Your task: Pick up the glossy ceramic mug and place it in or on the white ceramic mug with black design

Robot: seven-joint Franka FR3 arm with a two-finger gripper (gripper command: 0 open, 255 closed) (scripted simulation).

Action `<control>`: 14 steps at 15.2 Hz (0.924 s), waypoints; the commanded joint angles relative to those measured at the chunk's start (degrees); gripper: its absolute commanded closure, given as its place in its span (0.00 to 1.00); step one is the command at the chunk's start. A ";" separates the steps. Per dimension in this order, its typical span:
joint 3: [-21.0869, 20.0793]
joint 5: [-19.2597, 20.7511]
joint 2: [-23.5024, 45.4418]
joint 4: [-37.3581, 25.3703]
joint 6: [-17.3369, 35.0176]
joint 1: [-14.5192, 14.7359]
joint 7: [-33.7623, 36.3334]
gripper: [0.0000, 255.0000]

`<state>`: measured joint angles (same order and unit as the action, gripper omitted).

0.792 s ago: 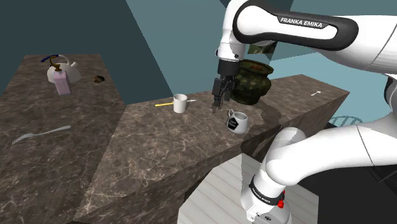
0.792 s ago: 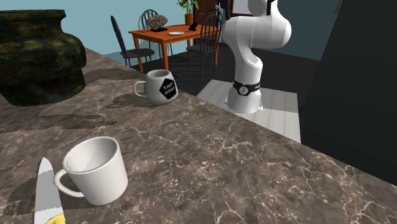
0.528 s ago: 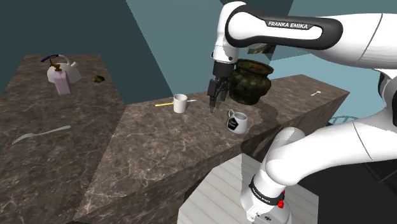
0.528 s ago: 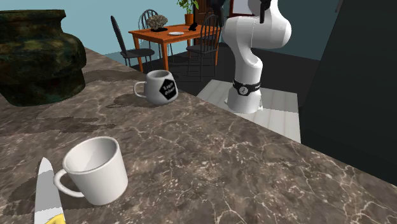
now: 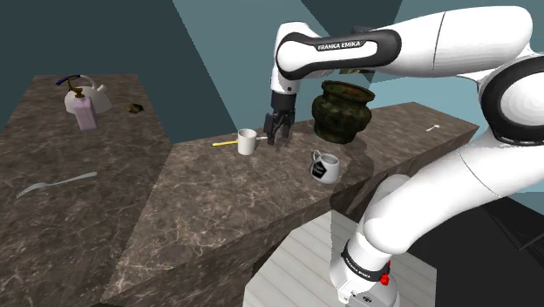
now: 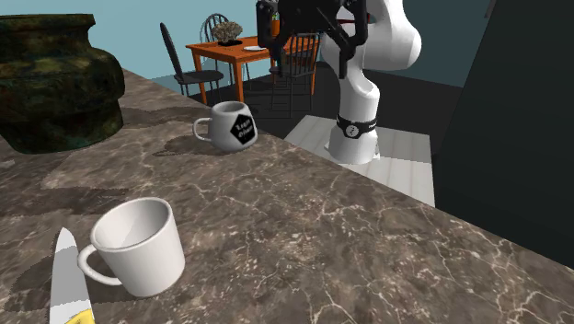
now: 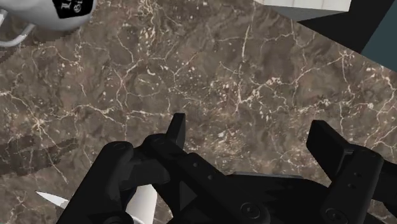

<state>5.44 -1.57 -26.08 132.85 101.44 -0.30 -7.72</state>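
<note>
White glossy mug [image 5: 248,141]: upright on brown stone counter [image 5: 218,192], just beside black gripper [image 5: 275,139], fingers [image 7: 178,130] spread and empty, presumably readied to straddle its rim.

The worktop [image 6: 350,239] looks like smooth brown marble with pale veins. The plain white mug [image 6: 138,247] is smooth and glossy. The dark pot [image 6: 55,87] looks mottled and rough.

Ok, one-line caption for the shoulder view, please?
Open black gripper hovers beside the plain white mug on the marbled counter, the black-design mug nearby.
</note>
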 commanded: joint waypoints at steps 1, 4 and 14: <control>0.24 0.48 3.86 -1.42 2.93 -0.10 -0.43 0.00; 0.75 1.11 9.95 -4.47 6.62 -0.33 -1.22 0.00; 2.17 2.20 30.66 -19.29 14.75 -1.34 -3.48 0.00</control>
<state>7.46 0.49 2.91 115.22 115.90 -1.50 -10.97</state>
